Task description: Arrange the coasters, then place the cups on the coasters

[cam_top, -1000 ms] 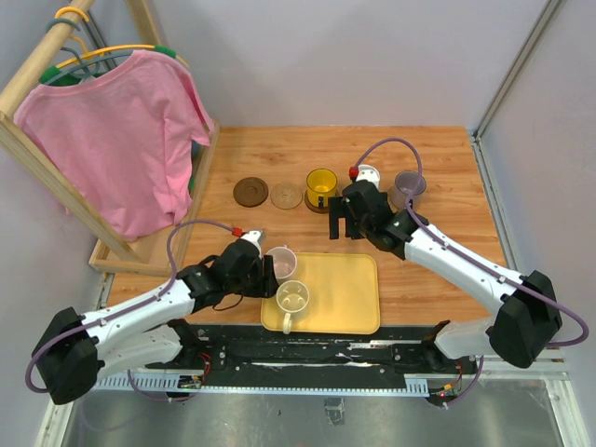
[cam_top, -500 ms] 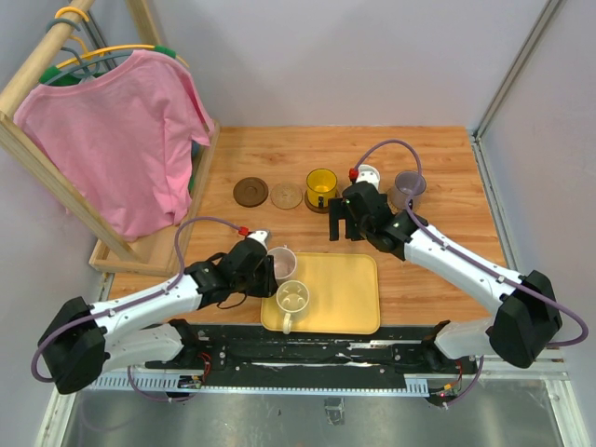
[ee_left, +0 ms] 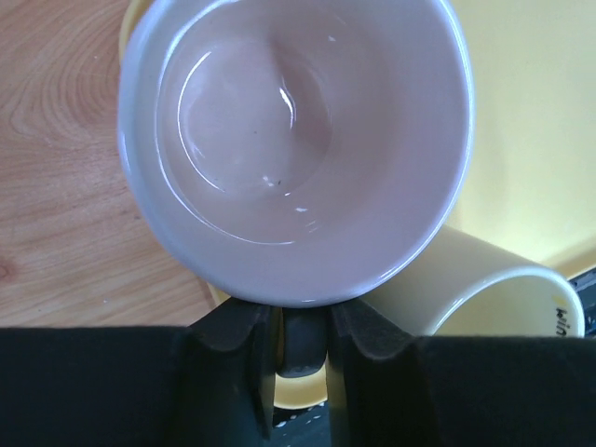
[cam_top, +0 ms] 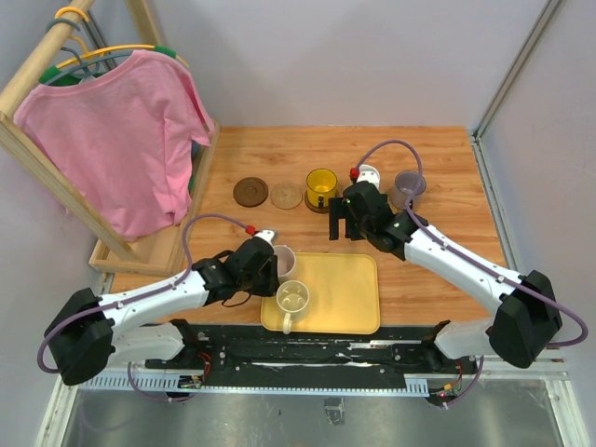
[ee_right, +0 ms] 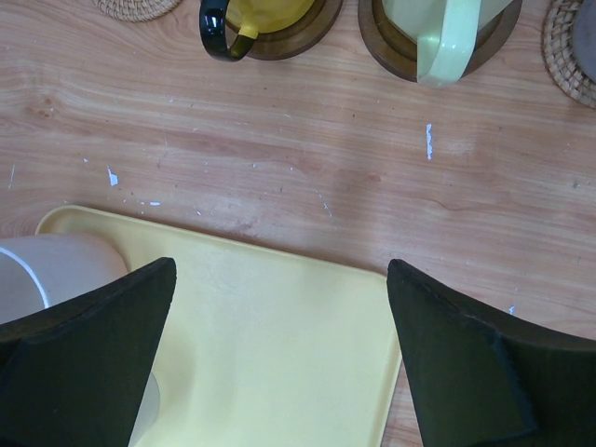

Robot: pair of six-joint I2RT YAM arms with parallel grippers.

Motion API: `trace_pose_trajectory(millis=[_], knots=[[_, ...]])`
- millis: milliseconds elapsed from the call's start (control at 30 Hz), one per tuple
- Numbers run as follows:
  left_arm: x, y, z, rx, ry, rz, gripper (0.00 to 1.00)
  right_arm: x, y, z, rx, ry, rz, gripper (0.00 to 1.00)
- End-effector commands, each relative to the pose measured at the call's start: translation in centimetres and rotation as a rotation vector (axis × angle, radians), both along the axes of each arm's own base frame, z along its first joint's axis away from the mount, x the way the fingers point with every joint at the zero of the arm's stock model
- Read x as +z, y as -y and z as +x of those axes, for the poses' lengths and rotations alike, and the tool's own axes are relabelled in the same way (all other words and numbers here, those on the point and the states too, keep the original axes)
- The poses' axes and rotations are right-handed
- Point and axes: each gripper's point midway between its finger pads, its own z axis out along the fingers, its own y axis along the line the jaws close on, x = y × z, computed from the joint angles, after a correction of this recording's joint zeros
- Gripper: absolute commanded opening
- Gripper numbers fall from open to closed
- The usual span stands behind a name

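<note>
On the yellow tray's (cam_top: 345, 296) left corner stands a pale pink cup (cam_top: 283, 260), which fills the left wrist view (ee_left: 298, 140). My left gripper (cam_top: 269, 262) is closing on its handle (ee_left: 303, 340). Beside it on the tray is a cream cup (cam_top: 292, 298), also visible from the left wrist (ee_left: 484, 289). Further back lie a dark brown coaster (cam_top: 250, 192) and a tan coaster (cam_top: 287, 195), both bare. An amber cup (cam_top: 322, 186), a white-green cup (ee_right: 447, 28) and a purple cup (cam_top: 408, 186) each rest on a coaster. My right gripper (cam_top: 340, 223) hangs open over the tray's far edge (ee_right: 279, 265).
A wooden clothes rack with a pink shirt (cam_top: 121, 130) stands at the back left, its base frame (cam_top: 149, 250) on the table edge. The right arm's purple cable (cam_top: 391, 144) arches over the white-green cup. Walls close the table's right side.
My left gripper slid right to the pink cup and its jaws narrowed onto the handle. The right arm has stayed still and open.
</note>
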Motion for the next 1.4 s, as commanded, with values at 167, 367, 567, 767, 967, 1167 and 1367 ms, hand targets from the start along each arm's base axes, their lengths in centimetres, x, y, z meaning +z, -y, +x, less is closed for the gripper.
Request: trace_pose_trajectory(millis=[167, 367, 567, 767, 967, 1167, 1367], knots=[[-0.1, -0.2, 0.1, -0.010, 0.008, 0.060, 0.03, 0.2, 0.3, 0.2, -0.011, 0.007, 0.014, 0.97], [0.8, -0.4, 1.0, 0.004, 0.060, 0.116, 0.01, 0.3, 0.3, 0.1, -0.009, 0.010, 0.020, 0.97], [2.5, -0.1, 2.6, 0.018, 0.141, 0.152, 0.01, 0.2, 0.5, 0.0, -0.012, 0.018, 0.017, 0.97], [4.5, 0.8, 4.4, 0.039, 0.228, 0.125, 0.01, 0.2, 1.1, -0.1, -0.024, 0.030, 0.004, 0.97], [6.4, 1.6, 5.7, 0.054, 0.296, 0.090, 0.00, 0.1, 1.6, -0.2, -0.032, 0.038, -0.005, 0.97], [8.3, 2.1, 6.8, 0.055, 0.364, 0.070, 0.01, -0.1, 1.7, -0.1, -0.033, 0.038, -0.009, 0.97], [11.1, 2.5, 9.1, 0.081, 0.481, 0.066, 0.01, -0.2, 1.6, 0.2, -0.033, 0.049, -0.013, 0.97]])
